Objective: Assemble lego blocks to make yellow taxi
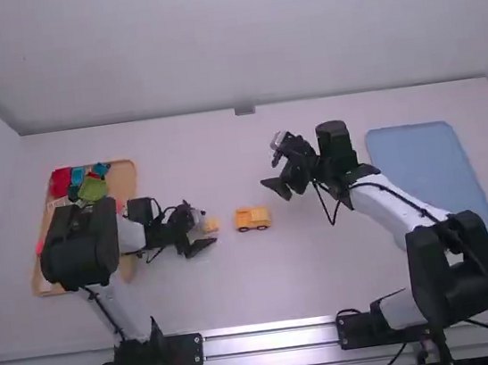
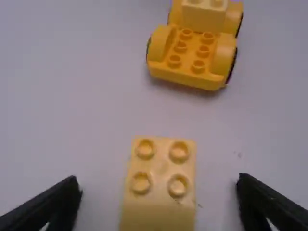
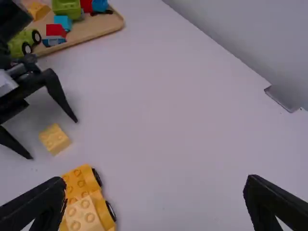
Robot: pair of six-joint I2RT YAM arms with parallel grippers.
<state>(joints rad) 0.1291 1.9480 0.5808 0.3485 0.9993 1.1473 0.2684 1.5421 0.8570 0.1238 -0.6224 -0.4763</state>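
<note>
Yellow four-stud brick (image 2: 161, 166) lies between the spread fingers of the left claw (image 2: 159, 184), near the bare-studded end of the wheeled taxi base (image 2: 187, 55), whose long axis runs roughly toward it; the right claw (image 1: 269, 164), also apart, is farther off

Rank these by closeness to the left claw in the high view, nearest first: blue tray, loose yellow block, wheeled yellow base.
1. Loose yellow block: between the open fingers of the left claw.
2. Wheeled yellow base: a little to the right, near the middle.
3. Blue tray: well off on the right side.
</note>
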